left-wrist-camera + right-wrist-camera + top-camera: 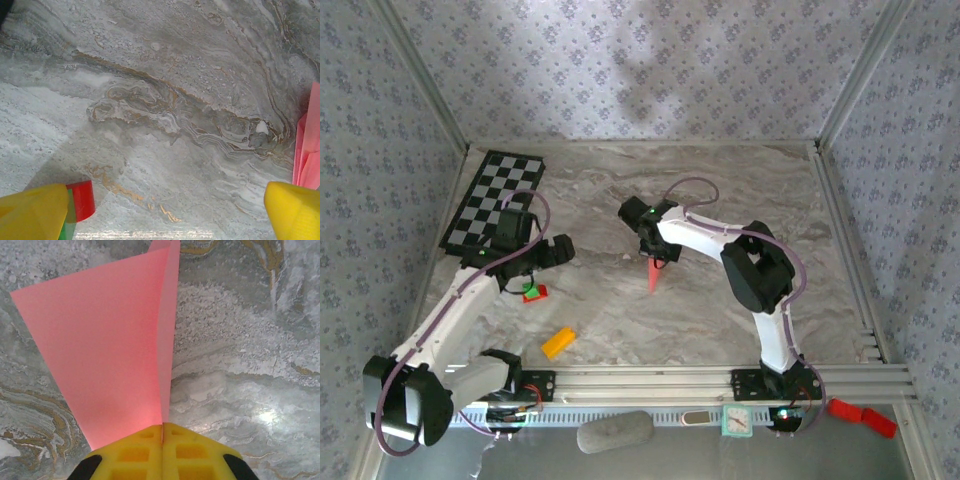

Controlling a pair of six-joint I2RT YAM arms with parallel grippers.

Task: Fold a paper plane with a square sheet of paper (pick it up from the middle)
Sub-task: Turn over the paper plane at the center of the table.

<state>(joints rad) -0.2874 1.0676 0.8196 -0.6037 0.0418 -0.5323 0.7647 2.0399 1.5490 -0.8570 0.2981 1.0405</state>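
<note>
from above, the right gripper [656, 256] sits near the middle of the marble table [740, 190]. the paper plane [652, 278] pokes out from under it as a narrow pink wedge, its tip aimed at the near edge. whether the plane touches the table or hangs just off it, i cannot tell from there. the right wrist camera gives what the overhead view cannot: the two yellow fingers [135, 455] are pressed together with the paper plane [110, 340] pinched in the seam between them. one broad pink flap spreads to the left, and a thinner layer stands along a straight crease.

the left gripper [556, 250] is off to the left, well apart from the plane and just beyond a small red-and-green block [534, 292]. its wrist camera shows its jaws spread wide, one yellow finger in each lower corner and bare marble between them. there the red-and-green block [80, 200] lies right beside the finger at the lower left [32, 215], and a strip of the paper plane [311, 145] shows at the right edge, above the other finger.

the overhead view also takes in an orange block [558, 342] nearer the arm bases and a checkerboard [495, 200] at the far left of the table.
</note>
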